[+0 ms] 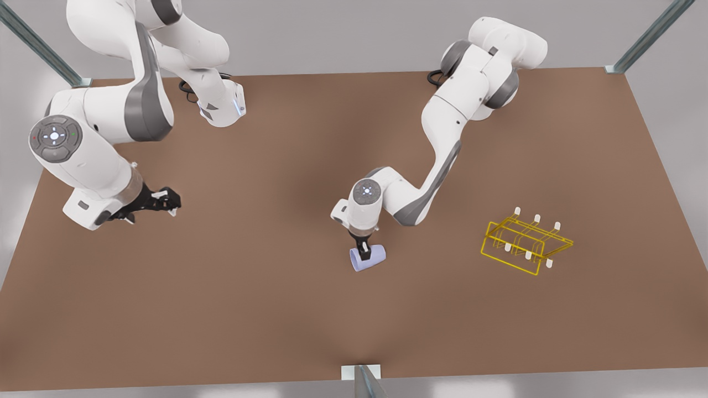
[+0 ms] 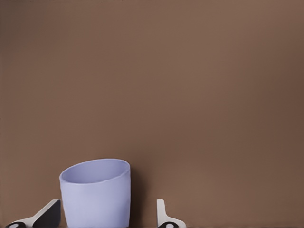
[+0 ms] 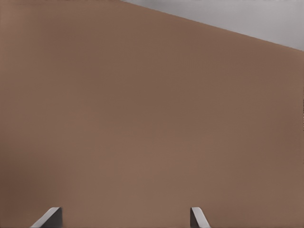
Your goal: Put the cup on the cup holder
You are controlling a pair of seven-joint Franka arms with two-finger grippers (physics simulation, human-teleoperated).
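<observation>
Lying on its side on the brown counter [image 1: 276, 309], the cup [image 1: 367, 258] is sitting near the middle, well apart from the yellow cup holder [image 1: 525, 243] off toward the front view's right. The left claw [image 1: 363, 250] is reaching down over it, fingers spread wide with the cup between them, not clamped. The right claw [image 1: 166, 201] is waiting at the front view's left, fingers wide too, gripping nothing.
</observation>
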